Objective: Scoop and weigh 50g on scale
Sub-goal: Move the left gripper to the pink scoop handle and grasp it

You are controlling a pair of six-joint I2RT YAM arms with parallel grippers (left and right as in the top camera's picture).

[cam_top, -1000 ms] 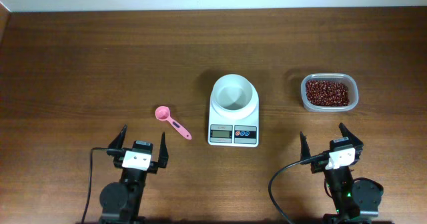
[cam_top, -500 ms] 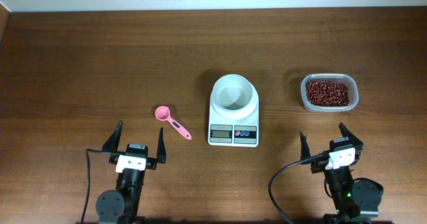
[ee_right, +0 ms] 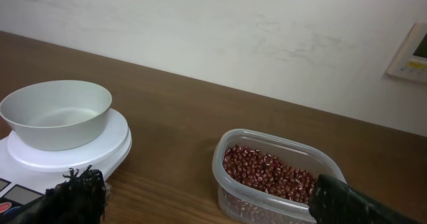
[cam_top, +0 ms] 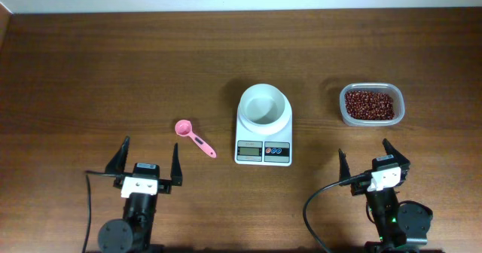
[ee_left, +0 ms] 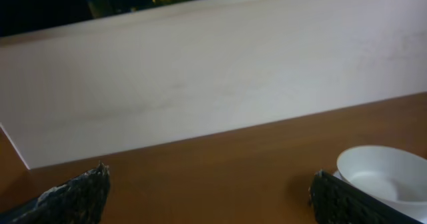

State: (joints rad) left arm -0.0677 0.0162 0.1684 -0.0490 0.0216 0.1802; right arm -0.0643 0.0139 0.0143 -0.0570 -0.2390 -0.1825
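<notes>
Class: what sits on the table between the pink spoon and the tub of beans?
The scale, with its empty white bowl on top; the overhead view shows it.

i see the overhead view evenly lit and sharp, soft shadows on the brown wooden table (cam_top: 113, 72); left wrist view looks dim and hazy.

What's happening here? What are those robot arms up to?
Nothing is held right now. The left gripper and right gripper are both open and empty, near the front edge of the table. The pink spoon lies untouched, left of the scale. The bowl on the scale looks empty, and the red beans sit in the clear tub to its right.
</notes>
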